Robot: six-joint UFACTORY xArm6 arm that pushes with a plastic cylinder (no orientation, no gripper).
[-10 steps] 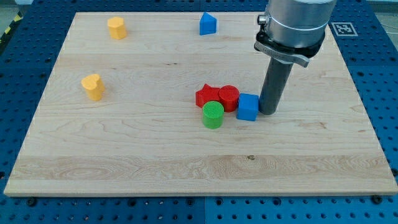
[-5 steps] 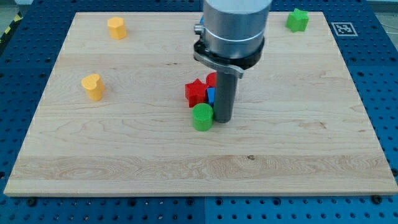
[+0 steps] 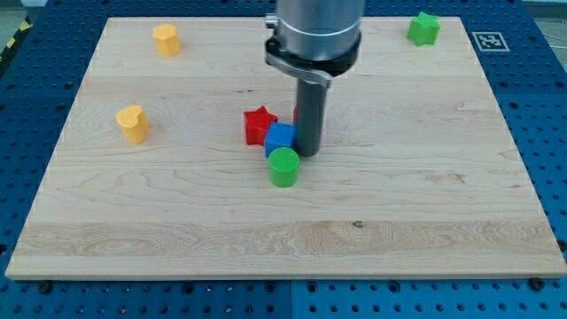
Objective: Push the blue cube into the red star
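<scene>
One contact: my tip [image 3: 308, 153] bare, grips nothing, touching blue cube [image 3: 280, 138] on its view-right face | cube against red star [image 3: 260, 125] | light, rigid, slides readily; judged best pushed face-centre.

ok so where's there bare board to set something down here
The whole strip along the board's bottom edge is bare, as is the right side below the green block. It is crowded mid-board: red star, blue cube, green cylinder and my tip bunch together.
</scene>
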